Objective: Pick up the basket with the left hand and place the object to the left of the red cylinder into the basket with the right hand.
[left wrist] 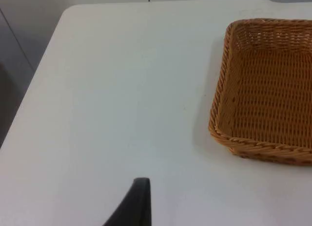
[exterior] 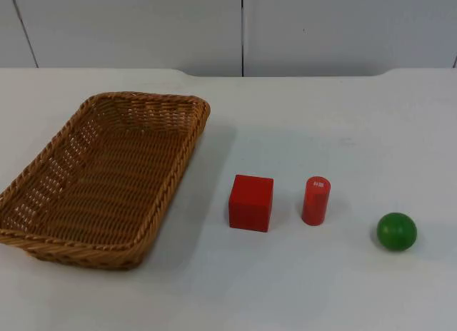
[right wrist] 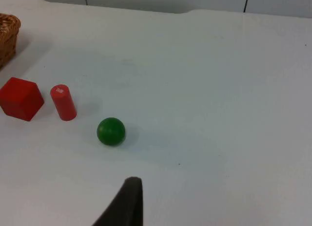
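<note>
Four things lie on the white worktop (exterior: pixel 321 288), and the red upright cylinder (exterior: pixel 315 200) serves as the landmark for all of them. Just beside the cylinder, on its left, stands the red cube (exterior: pixel 250 202), apart from it by a narrow strip of bare worktop; this cube is the thing named by the task. Further left of the cylinder, beyond the cube, rests the brown woven wicker basket (exterior: pixel 43 224), rectangular, shallow and set at a slant, with nothing in it. To the cylinder's right and slightly nearer the front edge sits the green ball (exterior: pixel 396 231), near but not touching. Behind the cylinder the worktop runs back to the grey partition wall (exterior: pixel 143 28).

Nothing lies between the cube and the basket, and nothing leans on the cube.

In the left wrist view the left hand (left wrist: pixel 139 206) hangs over bare worktop, well apart from the basket's rim (left wrist: pixel 219 114); whether it is spread or closed I cannot tell. In the right wrist view the right hand (right wrist: pixel 129 204) hangs over the worktop near the green ball (right wrist: pixel 111 131), with the cylinder (right wrist: pixel 63 103) and cube (right wrist: pixel 20 98) beyond; its spread cannot be told either. Neither hand touches anything.
</note>
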Motion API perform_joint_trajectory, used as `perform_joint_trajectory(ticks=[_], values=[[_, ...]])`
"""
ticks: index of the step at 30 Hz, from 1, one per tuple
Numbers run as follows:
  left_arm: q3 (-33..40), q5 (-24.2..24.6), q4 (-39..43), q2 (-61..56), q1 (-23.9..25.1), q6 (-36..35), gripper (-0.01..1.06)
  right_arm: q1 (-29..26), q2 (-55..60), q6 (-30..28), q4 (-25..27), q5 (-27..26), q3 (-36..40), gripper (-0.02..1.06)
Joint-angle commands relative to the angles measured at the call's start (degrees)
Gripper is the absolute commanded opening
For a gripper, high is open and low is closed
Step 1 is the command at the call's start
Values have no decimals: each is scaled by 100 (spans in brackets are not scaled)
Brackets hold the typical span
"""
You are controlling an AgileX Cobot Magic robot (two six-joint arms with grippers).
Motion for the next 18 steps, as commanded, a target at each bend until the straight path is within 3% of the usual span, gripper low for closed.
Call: perform_joint_trajectory(ticks=[1, 7, 18], values=[[-8, -114, -7, -22, -27, 0, 105, -52, -12, -31, 27, -78, -67, 105], [-344, -359, -115, 365, -27, 0, 105, -52, 520, -31, 27, -164, -533, 105], [-1189, -600, -314, 2720, -27, 0, 105, -52, 2921, -31, 16, -743, -1433, 105]])
